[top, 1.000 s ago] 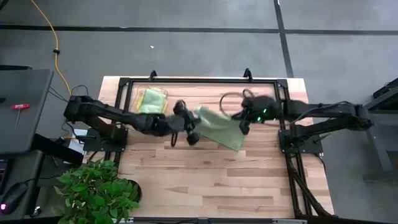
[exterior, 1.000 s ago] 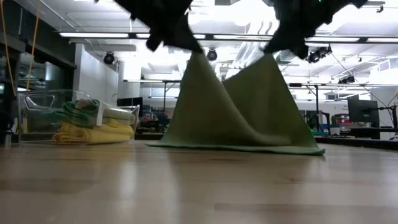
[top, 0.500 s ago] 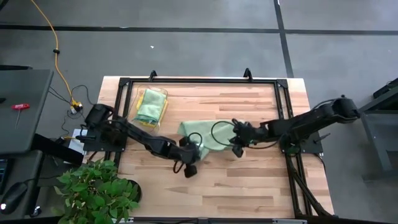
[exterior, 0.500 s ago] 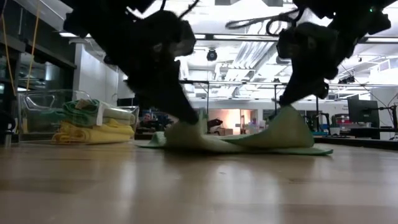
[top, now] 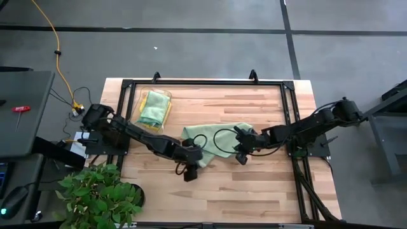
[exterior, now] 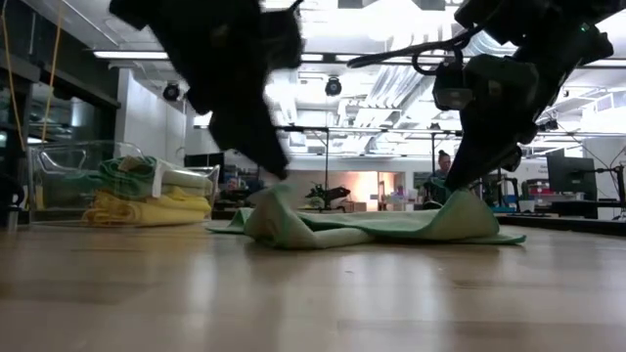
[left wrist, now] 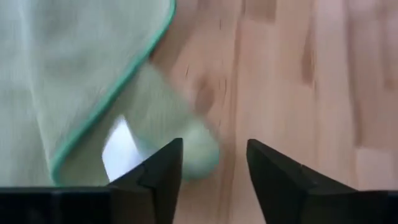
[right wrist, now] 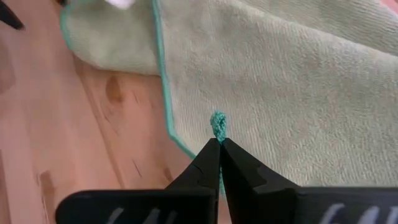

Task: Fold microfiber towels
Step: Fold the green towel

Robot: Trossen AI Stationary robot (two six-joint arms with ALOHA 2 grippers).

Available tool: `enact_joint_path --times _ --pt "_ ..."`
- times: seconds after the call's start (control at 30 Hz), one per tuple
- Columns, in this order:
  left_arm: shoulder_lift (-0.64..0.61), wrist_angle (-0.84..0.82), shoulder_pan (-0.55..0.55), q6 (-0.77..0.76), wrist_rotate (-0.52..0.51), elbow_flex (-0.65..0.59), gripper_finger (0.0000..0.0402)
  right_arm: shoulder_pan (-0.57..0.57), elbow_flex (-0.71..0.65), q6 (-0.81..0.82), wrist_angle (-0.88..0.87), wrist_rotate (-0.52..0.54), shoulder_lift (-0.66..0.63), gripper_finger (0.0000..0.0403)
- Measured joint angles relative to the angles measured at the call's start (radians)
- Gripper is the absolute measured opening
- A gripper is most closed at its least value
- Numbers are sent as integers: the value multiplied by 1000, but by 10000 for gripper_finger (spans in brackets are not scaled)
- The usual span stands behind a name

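Observation:
A pale sage green microfiber towel (top: 210,141) lies doubled over on the wooden table, also seen in the low view (exterior: 372,225). My left gripper (left wrist: 214,168) stands open just above the towel's near-left corner (left wrist: 186,149), which shows blurred in front of its fingers. In the high view this gripper (top: 189,168) is at the towel's near-left side. My right gripper (right wrist: 219,146) is shut on the towel's near-right corner, and in the high view it (top: 241,154) is at the near-right side. My right gripper pinches a small tuft of the towel's teal-hemmed corner (right wrist: 217,123) between its two fingertips. The fingers slant down from above on the table's right. The held corner (exterior: 468,200) stands a little raised, and the rest of the towel lies slack on the table.
A clear bin (top: 154,107) at the far left holds folded yellow and green towels (exterior: 137,196). A black frame (top: 203,83) runs around the work area. A leafy plant (top: 98,194) stands off the near-left corner. Bare wood lies near the front edge.
Both grippers have come down and toward the near edge with the towel. It hung between them like a tent, and its upper part now lies over the lower part on the table. My left gripper has let go of its corner.

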Motion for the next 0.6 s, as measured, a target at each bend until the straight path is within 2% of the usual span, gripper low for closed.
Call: enact_joint_path --times 0.1,0.27,0.47,0.6 --pt "-38 -87 6 28 -14 24 191 0 2 -7 12 -11 7 0" --pt "-65 -67 29 0 -131 65 209 0 1 -23 -3 -15 27 0" --pt "-56 -133 88 -153 -106 62 209 0 1 -39 29 -27 50 0" --pt "-61 -251 86 -335 -92 61 209 -1 2 -45 27 -30 54 0"
